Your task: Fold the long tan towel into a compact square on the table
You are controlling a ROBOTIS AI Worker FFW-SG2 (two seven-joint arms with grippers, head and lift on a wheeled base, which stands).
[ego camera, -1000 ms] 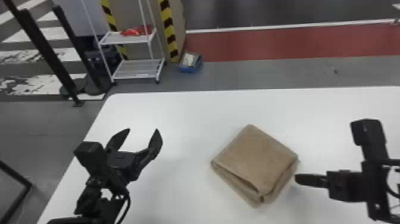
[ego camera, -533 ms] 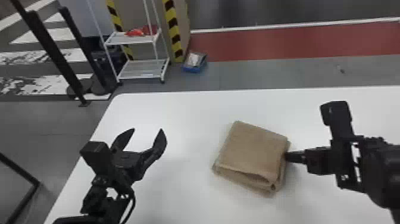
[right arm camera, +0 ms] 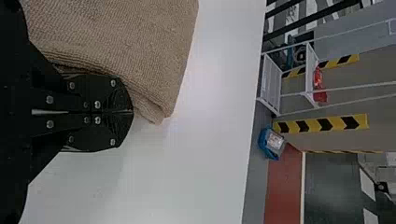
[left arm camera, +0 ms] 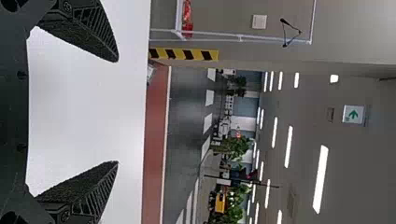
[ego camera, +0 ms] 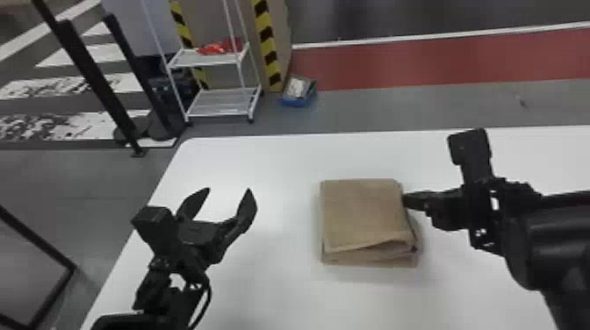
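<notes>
Tan towel point(ego camera: 362, 215), one, folded square, on white table point(ego camera: 272, 285), well inside left edge; inner layers indistinct. Left gripper point(ego camera: 229, 189): spread, near that edge. Right gripper point(ego camera: 406, 201): closed, against towel's right side. Table's near edge: cut off. Beyond far edge: white rack point(ego camera: 226, 103), red floor strip point(ego camera: 421, 66).

Light: bright, fairly even | Source: lit ceiling strips point(left arm camera: 321, 179) beyond left gripper point(ego camera: 229, 189) | Shadow: soft, faint, on table point(ego camera: 272, 166) beside towel point(ego camera: 362, 215), near right gripper point(ego camera: 406, 201) | Glare: pale sheen on table, ahead of right gripper, right wrist view
</notes>
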